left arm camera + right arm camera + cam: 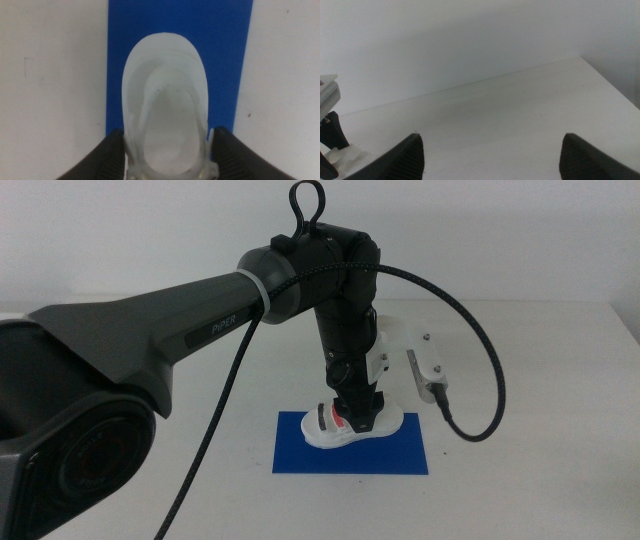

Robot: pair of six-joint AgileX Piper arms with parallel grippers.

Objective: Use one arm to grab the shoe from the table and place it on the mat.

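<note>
Spanning the whole scene, your white desk (520, 490) carries everything else. The left arm (200, 330) is next in size: it enters from the left of the middle view, black with a grey band and "PIPER" lettering, and bends straight down over the mat. A black cable (480, 370) loops from its wrist out to the right and back to a white camera mount (425, 365).

The blue mat (395, 460) lies flat on the desk, near the middle of the view. The shoe (352, 428) is held just above the mat's far half, white-soled with dark and red straps showing beside the gripper. In the left wrist view the shoe (165, 100) runs lengthwise along the mat (220, 45), with blue visible on both its sides and beyond its end.

Your left gripper (355, 405) is down on the shoe; its jaws sit either side of the shoe's body, touching it and holding it.

Your right gripper (490, 150) waits off to the side, out of the middle view; its jaws stand wide apart with only bare desk (520, 115) between them.
</note>
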